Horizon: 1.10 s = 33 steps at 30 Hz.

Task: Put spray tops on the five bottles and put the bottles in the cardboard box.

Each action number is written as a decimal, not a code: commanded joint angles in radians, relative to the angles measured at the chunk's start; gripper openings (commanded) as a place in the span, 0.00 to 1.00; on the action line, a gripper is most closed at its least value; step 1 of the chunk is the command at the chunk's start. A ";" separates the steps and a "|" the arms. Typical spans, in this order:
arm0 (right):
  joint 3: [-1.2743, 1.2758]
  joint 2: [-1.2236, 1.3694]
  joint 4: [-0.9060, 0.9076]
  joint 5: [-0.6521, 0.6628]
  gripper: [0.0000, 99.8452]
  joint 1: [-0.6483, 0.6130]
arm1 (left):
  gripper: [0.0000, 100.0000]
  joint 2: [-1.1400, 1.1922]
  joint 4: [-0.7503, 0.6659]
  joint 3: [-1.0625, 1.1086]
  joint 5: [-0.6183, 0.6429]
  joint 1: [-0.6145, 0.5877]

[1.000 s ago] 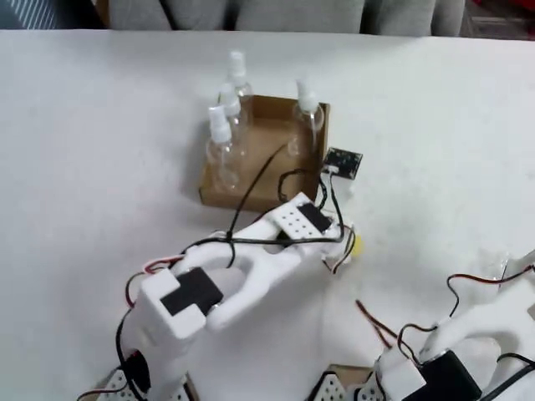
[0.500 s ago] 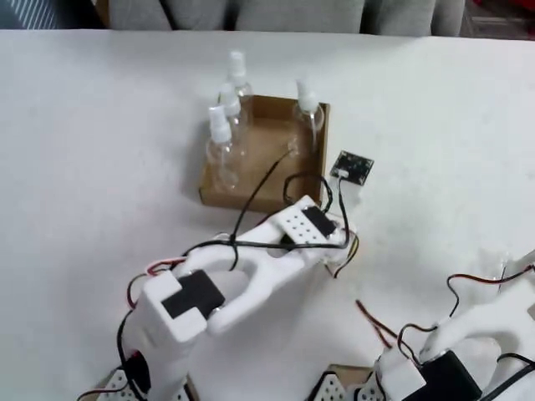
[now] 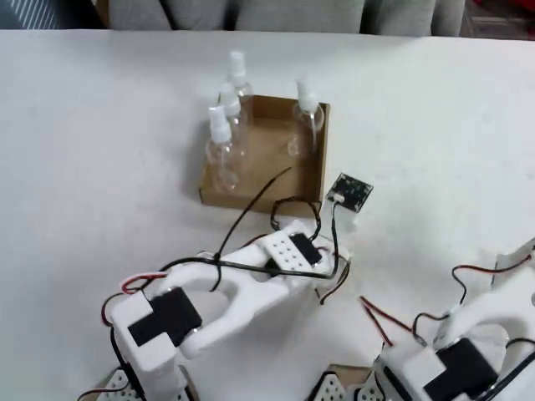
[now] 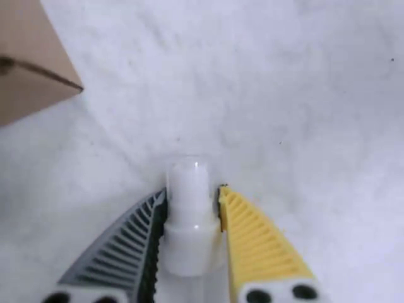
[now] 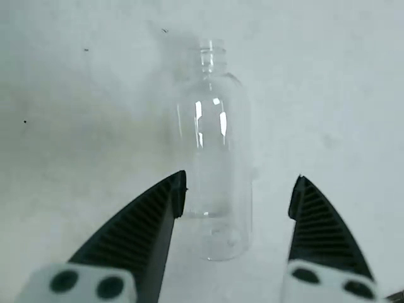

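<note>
"What moved?"

"The left arm (image 3: 251, 288) drew back from the cardboard box (image 3: 251, 199) toward the near edge of the table (image 3: 100, 125). Its small circuit board (image 3: 349, 192) moved slightly along the box's right wall."

"And the other?"

"The right arm (image 3: 468, 351) shifted slightly toward the table's right edge."

Cardboard box (image 3: 219, 196) centre free; four bottles (image 3: 222, 159) line its sides.

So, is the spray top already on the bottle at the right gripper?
Off. The clear bottle shows a bare threaded neck in the right wrist view; the left gripper holds a spray top.
</note>
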 commanded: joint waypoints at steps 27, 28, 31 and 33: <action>-0.273 0.453 -0.041 -0.037 0.20 -0.130 | 0.02 -0.067 -0.021 0.003 -0.021 -0.024; -0.273 0.452 -0.042 -0.041 0.16 -0.130 | 0.02 -0.067 -0.021 0.003 -0.021 -0.025; -0.276 0.444 -0.045 -0.051 0.02 -0.128 | 0.02 -0.067 -0.021 0.003 -0.021 -0.025; -0.301 0.441 -0.035 -0.054 0.03 -0.127 | 0.02 -0.067 -0.021 0.003 -0.021 -0.025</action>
